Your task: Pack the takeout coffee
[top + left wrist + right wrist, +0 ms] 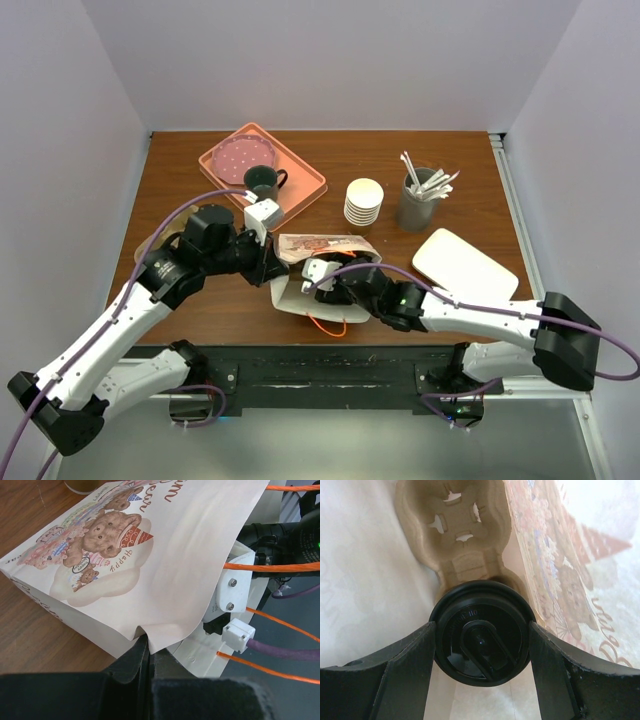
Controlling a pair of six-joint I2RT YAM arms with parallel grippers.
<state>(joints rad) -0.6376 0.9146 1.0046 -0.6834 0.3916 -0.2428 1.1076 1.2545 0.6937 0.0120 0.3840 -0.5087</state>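
Wooden table (460, 190), left fingers (131, 669) pinching bag (165, 555), right fingers (405, 665) (arm (480, 315) stretched inside) clasping takeout coffee (482, 635).

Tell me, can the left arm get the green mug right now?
Probably not: the left pincer is shut on the paper bag's edge. The green mug stands close by on the pink tray, with nothing between them.

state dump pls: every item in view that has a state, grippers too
paper bag: on its side, mouth open
left gripper: shut on the paper bag's mouth edge
right gripper: inside the bag, closed on the takeout coffee
takeout coffee: lid on, gripped inside the bag
cup carrier: inside the bag, far slot empty
green mug: upright on the pink tray
white cups: stacked upright
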